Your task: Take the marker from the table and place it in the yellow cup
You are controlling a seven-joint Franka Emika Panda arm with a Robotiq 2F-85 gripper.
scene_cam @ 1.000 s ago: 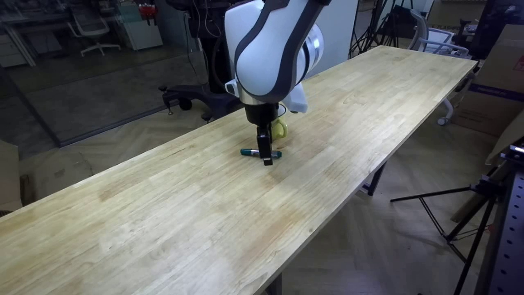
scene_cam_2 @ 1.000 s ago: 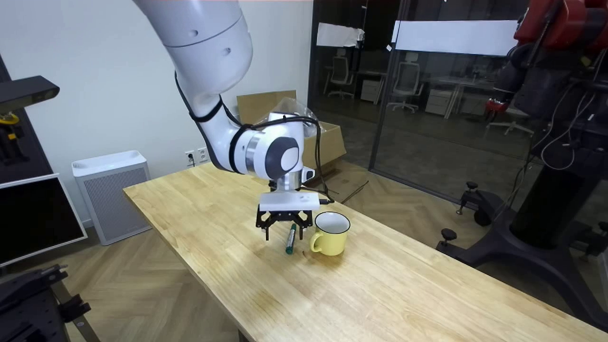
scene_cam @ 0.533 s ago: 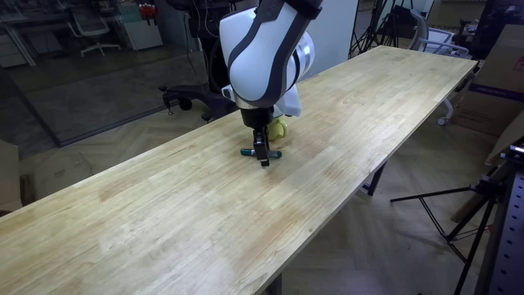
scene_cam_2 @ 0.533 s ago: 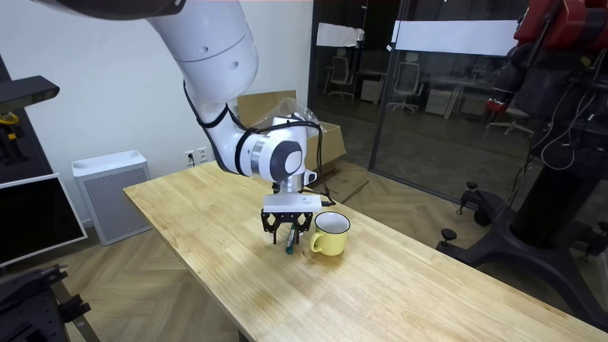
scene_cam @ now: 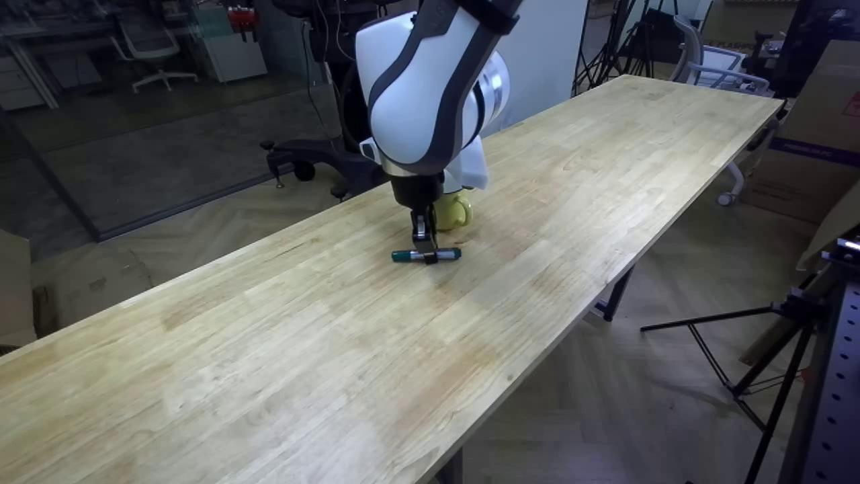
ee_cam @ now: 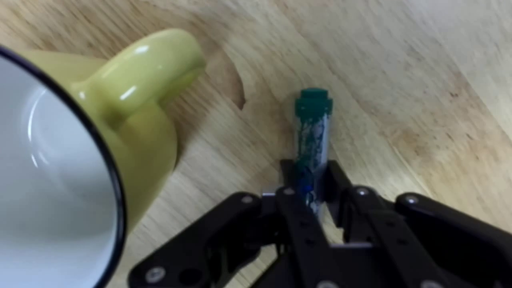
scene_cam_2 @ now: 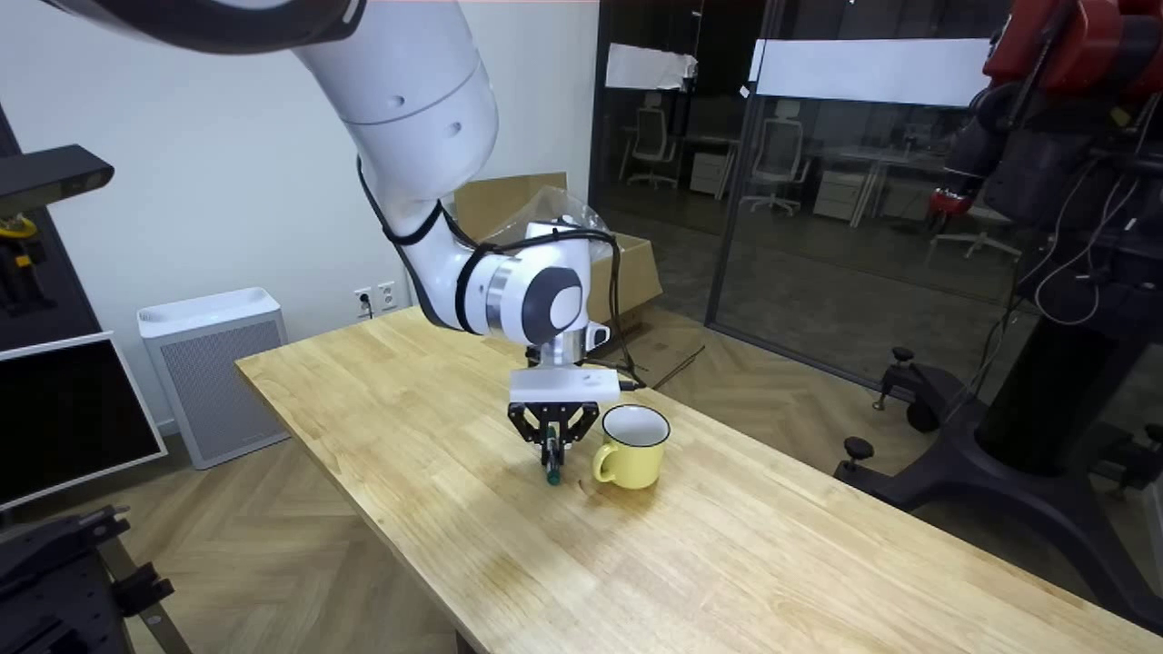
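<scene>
Jaws clamped around marker (ee_cam: 313, 136), grained table (scene_cam_2: 600, 554), herringbone floor (scene_cam_2: 245, 545), glass wall (scene_cam_2: 818, 263)

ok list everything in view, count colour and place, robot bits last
table: 1, light wood, across both exterior views
cup: 1, yellow, upright on the table
marker: 1, green with pale barrel, beside the cup, not touching it
boxes: several, brown, near the table
likely air purifier: 1, white and grey, near the table's end
panel: 1, black, left edge of an exterior view
sockets: 2, white, on the wall
tripod: at least 1, black, beside the table
chairs: at least 3, grey, background
wheeled machine: 1, black and red, beyond the table
arm: 1, white, above the table
end effector: 1, black, gripping the marker
</scene>
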